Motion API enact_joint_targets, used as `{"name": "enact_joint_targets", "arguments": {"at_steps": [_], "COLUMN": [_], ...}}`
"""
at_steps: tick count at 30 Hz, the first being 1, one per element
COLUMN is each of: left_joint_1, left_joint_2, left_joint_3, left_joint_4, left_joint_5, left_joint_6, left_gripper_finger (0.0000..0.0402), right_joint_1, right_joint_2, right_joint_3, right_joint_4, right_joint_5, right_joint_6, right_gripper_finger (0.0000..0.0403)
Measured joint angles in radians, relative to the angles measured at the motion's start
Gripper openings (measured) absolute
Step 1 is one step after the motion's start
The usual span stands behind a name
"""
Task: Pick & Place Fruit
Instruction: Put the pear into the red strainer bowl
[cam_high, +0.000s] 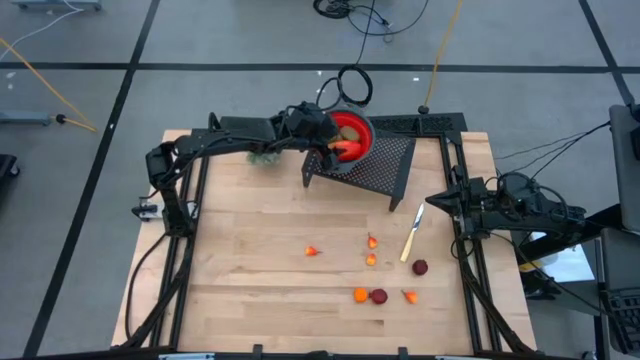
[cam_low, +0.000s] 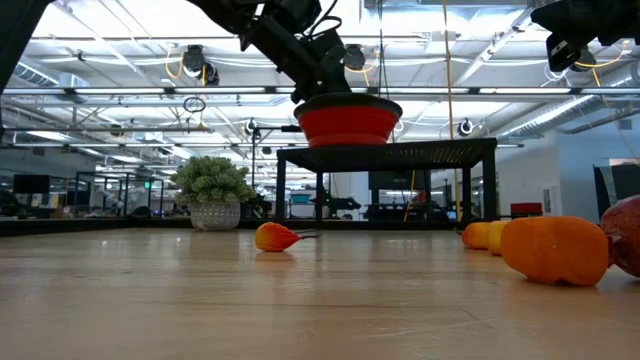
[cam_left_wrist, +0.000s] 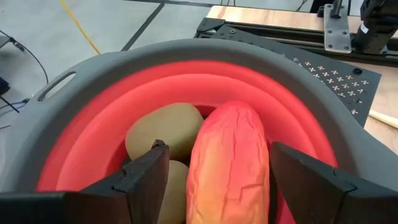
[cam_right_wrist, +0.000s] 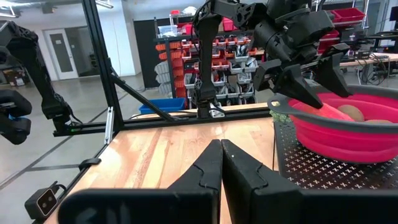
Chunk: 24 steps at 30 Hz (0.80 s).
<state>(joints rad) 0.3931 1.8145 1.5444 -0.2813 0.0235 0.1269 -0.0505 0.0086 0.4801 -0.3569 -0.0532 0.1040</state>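
Left gripper (cam_left_wrist: 214, 177) fingers standing apart, long red-orange piece (cam_left_wrist: 229, 158) filling the gap between the jaws, two olive-brown ovals (cam_left_wrist: 165, 130) crowding one side, red bowl (cam_left_wrist: 87, 134) wall enclosing all around, open air lying above the rim.

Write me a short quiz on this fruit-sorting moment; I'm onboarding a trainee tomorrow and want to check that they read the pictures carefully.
1. True or false: the left tool is over the red bowl with the long red-orange fruit between its fingers.
2. Which lies beside that fruit in the bowl? A) two olive-brown ovals B) the knife C) the green plant
3. Fill in: the right tool, waiting at the table's right edge, is ____.

Key: 1 true; 2 A; 3 shut.
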Motion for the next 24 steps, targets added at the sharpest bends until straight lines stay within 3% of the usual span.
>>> {"name": "enact_joint_targets", "arguments": {"at_steps": [7, 15, 24], "left_joint_1": [-0.003, -0.082, -0.270], "left_joint_2": [-0.020, -0.089, -0.162], "left_joint_3": [0.042, 0.187, 0.192], "left_joint_4": [-0.024, -0.206, -0.318], "left_joint_5": [-0.043, -0.024, -0.024], "left_joint_6": [0.002, -0.020, -0.066], "left_gripper_finger": [0.0276, 0.0270, 0.0207], "right_joint_1": [0.000, 0.000, 0.000], "right_joint_2": [0.000, 0.000, 0.000], "right_joint_3": [0.000, 0.000, 0.000], "right_joint_4": [0.000, 0.000, 0.001], "right_joint_5": [0.000, 0.000, 0.000], "right_joint_6": [0.000, 0.000, 0.000], "right_gripper_finger": [0.0000, 0.0000, 0.0000]}}
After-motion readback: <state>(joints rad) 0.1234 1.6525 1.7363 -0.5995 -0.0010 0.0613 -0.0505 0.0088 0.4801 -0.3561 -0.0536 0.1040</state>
